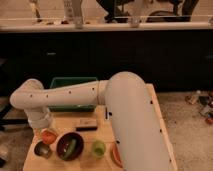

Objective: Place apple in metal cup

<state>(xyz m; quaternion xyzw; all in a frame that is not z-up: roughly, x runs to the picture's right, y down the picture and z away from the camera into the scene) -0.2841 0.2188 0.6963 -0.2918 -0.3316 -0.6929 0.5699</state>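
The apple [48, 136] is a small orange-red fruit at the table's left, held just above and slightly right of the metal cup [42, 149]. The cup is a small grey cylinder with a dark inside, standing near the front left corner. My gripper [46, 131] hangs from the white arm [75, 95], which reaches in from the right. It is shut on the apple from above. The wrist hides the fingers' upper parts.
Right of the metal cup stands a dark bowl [70, 146] with something green inside, then a translucent green cup [98, 148]. A small dark block [86, 124] lies mid-table. A green bin [73, 92] sits at the back. An orange plate [116, 155] is partly hidden by my arm.
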